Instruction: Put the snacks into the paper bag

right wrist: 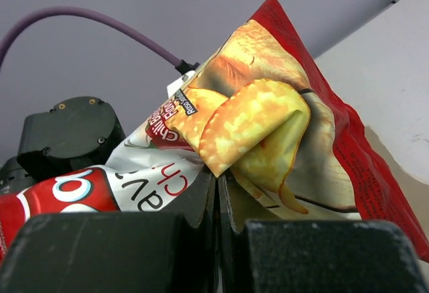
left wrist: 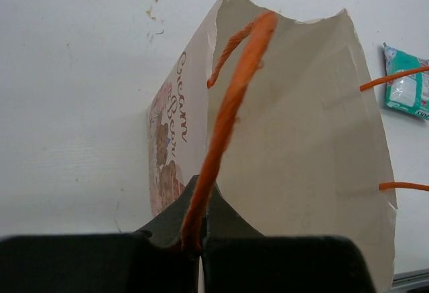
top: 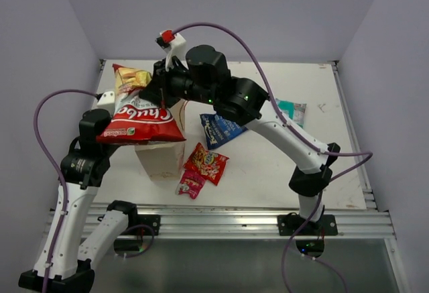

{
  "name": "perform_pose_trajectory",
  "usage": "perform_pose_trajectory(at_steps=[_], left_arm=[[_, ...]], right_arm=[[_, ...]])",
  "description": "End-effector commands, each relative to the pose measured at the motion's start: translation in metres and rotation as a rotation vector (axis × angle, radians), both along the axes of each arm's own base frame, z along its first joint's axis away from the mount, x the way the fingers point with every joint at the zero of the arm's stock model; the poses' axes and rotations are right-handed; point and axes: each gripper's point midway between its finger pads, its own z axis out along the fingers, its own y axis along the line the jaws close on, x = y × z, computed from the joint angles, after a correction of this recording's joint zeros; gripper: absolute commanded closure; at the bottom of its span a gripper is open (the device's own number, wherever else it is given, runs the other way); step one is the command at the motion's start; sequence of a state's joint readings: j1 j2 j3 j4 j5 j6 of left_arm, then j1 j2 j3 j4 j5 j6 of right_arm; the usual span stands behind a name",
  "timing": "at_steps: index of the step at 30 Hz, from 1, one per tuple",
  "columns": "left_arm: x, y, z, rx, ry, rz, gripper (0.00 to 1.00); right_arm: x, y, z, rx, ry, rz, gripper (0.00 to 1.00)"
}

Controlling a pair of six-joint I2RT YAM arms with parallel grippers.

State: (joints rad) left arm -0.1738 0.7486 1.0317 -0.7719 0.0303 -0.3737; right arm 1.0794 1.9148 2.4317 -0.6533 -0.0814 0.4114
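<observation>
The big chip bag (top: 142, 115) is held tight by the right end effector (right wrist: 216, 179), just above the paper bag (top: 161, 160), whose string handle (left wrist: 228, 112) is pinched by the left end effector (left wrist: 199, 239).

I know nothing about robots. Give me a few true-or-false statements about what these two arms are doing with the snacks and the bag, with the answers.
1. The left gripper is shut on an orange string handle of the paper bag. True.
2. The right gripper pinches the large red-and-white chip bag. True.
3. The chip bag is already down inside the paper bag. False: it is held in the air over it.
4. The teal-and-white packet is inside the paper bag. False: it lies on the table, away from the bag.
</observation>
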Motion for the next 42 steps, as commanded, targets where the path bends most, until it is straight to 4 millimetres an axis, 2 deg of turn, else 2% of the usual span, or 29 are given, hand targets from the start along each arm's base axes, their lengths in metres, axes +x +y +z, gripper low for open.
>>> perform_pose_trajectory(at_steps=[1,2,3,4,5,6,7,12,16,22,28,33,36,37,38,39,42], left_arm=[[0.004,-0.007,0.008,-0.006,-0.041,-0.042,1.00],[0.003,-0.008,0.008,-0.008,-0.042,-0.043,1.00],[0.003,-0.008,0.008,-0.009,-0.042,-0.043,1.00],[0.002,-0.007,0.008,-0.008,-0.044,-0.038,1.00],[0.002,-0.007,0.009,-0.007,-0.049,-0.039,1.00],[0.002,-0.005,0.009,-0.003,-0.046,-0.031,1.00],[0.001,-0.004,0.008,-0.001,-0.045,-0.027,1.00],[0.000,-0.002,0.008,0.000,-0.048,-0.017,1.00],[-0.001,-0.002,0.006,-0.005,-0.044,-0.014,1.00],[-0.004,0.000,0.008,0.001,-0.047,-0.004,1.00],[-0.006,0.003,0.010,0.006,-0.055,0.005,1.00],[-0.007,0.003,0.009,0.011,-0.052,0.007,1.00],[-0.007,0.004,0.011,0.011,-0.056,0.006,1.00],[-0.007,0.004,0.011,0.011,-0.056,0.008,1.00],[-0.007,0.004,0.011,0.012,-0.056,0.008,1.00],[-0.007,0.004,0.011,0.013,-0.057,0.007,1.00],[-0.007,0.003,0.010,0.014,-0.055,0.005,1.00]], right_arm=[[-0.026,0.015,0.043,0.208,0.063,0.126,1.00],[-0.025,0.025,0.026,0.215,0.099,0.139,1.00],[-0.025,0.029,0.018,0.224,0.131,0.141,1.00],[-0.029,0.026,0.019,0.253,0.184,0.141,1.00],[-0.026,0.031,-0.003,0.240,0.224,0.129,1.00],[-0.027,0.030,-0.011,0.240,0.253,0.117,1.00],[-0.030,0.026,-0.023,0.226,0.305,0.101,1.00],[-0.031,0.000,-0.046,0.160,0.363,-0.003,1.00],[-0.028,-0.019,-0.083,0.055,0.441,-0.112,1.00],[-0.022,-0.035,-0.103,-0.003,0.487,-0.213,1.00],[-0.012,-0.030,-0.131,-0.044,0.510,-0.270,1.00],[0.008,-0.014,-0.126,-0.036,0.466,-0.302,1.00],[0.020,0.000,-0.112,-0.009,0.441,-0.294,1.00],[0.025,0.005,-0.098,0.017,0.424,-0.290,1.00],[0.027,0.007,-0.092,0.026,0.411,-0.290,1.00],[0.031,0.006,-0.073,0.058,0.382,-0.296,1.00],[0.041,0.008,-0.076,0.047,0.377,-0.313,1.00]])
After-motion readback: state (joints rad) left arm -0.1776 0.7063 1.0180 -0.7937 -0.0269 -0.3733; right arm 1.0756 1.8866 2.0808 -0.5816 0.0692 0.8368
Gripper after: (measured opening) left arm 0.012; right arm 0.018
